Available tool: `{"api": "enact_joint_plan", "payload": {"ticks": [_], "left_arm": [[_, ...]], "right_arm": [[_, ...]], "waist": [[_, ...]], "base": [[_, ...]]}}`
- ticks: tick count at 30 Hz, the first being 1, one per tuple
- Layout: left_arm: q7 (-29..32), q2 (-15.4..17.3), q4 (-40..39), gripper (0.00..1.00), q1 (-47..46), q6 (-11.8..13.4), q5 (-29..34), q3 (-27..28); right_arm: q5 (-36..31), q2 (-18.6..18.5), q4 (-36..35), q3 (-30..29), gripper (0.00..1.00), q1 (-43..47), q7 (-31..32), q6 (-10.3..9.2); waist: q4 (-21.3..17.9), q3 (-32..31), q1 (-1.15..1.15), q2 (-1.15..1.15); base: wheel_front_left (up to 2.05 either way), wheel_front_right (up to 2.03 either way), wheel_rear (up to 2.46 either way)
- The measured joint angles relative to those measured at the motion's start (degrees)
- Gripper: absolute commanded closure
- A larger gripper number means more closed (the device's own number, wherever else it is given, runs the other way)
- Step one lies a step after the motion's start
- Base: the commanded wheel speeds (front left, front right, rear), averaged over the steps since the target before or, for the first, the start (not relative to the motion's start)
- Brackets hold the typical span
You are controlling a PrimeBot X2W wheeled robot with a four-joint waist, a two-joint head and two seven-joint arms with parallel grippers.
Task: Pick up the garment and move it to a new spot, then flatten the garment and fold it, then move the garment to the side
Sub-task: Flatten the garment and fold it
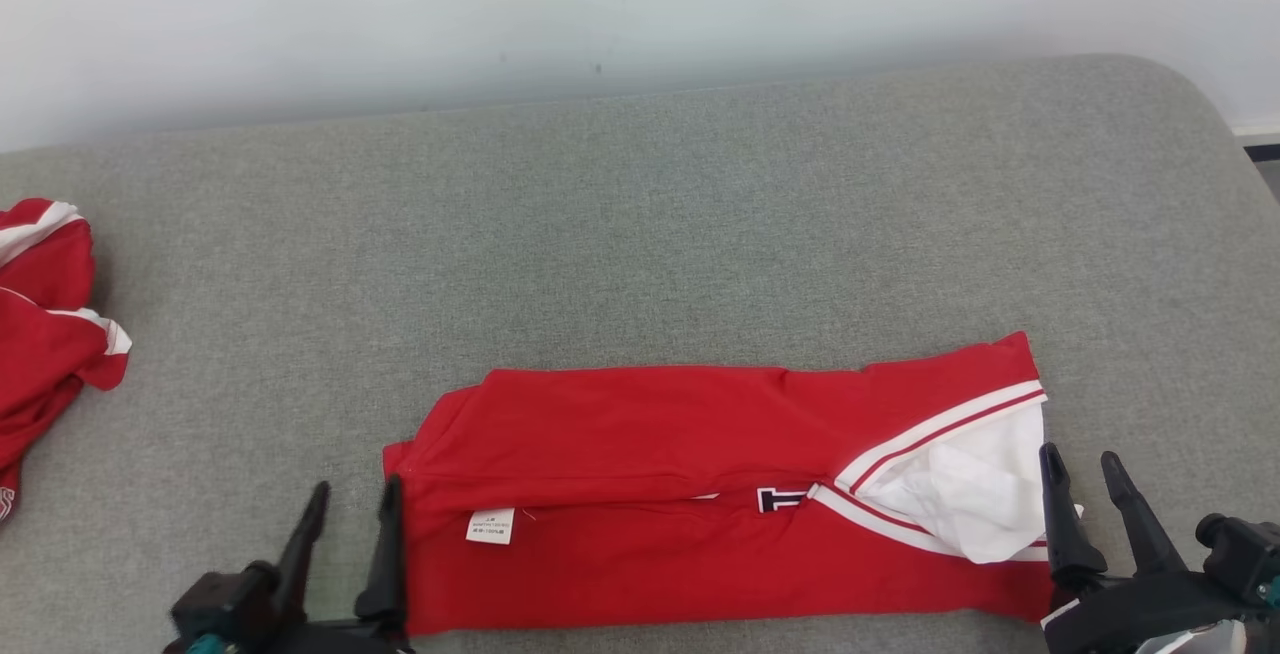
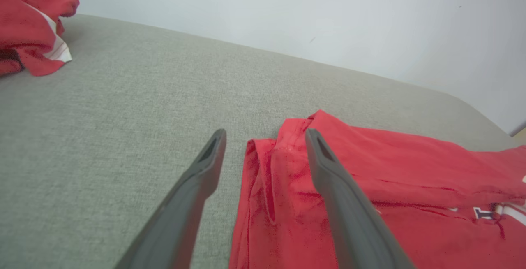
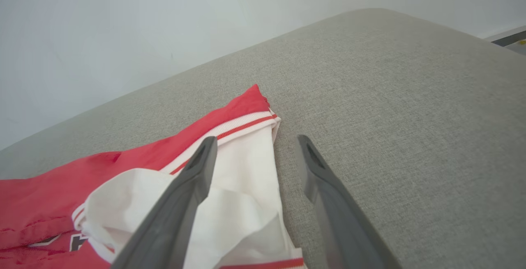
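A red garment [image 1: 700, 494] with white trim and a white lining lies folded lengthwise near the front edge of the grey padded table [image 1: 640, 234]. A small white label sits on its left part. My left gripper [image 1: 355, 504] stands open at the garment's left end, one finger over the cloth [image 2: 287, 186] and one over bare table. At the right end my right gripper [image 1: 1085, 474] is open too, with one finger above the white lining [image 3: 242, 203] and the other beside the edge. Neither holds anything.
A second red and white garment [image 1: 45, 324] lies crumpled at the table's left edge, also seen in the left wrist view [image 2: 33, 26]. A pale wall [image 1: 640, 14] runs behind the table. The table's rounded right corner [image 1: 1200, 104] drops to the floor.
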Motion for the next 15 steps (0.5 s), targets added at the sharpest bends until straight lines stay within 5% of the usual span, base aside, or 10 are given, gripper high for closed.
{"api": "enact_joint_plan", "payload": {"ticks": [5, 15], "left_arm": [[0.0, -3.5, -6.5, 0.00, 3.6, 0.2, 7.5, 7.4], [0.0, -6.6, -12.4, 0.00, 8.2, 1.7, 19.8, 12.8]], "right_arm": [[-1.9, -1.1, 3.4, 1.0, 0.00, -2.3, 2.0, 0.00], [-3.5, -0.8, 15.7, 3.4, 0.00, -8.8, 6.6, 0.00]], "waist": [[0.1, -0.7, 0.00, 0.00], [1.7, -1.4, 0.00, 0.01]], "base": [[0.00, 0.00, 0.00], [0.00, 0.00, 0.00]]}}
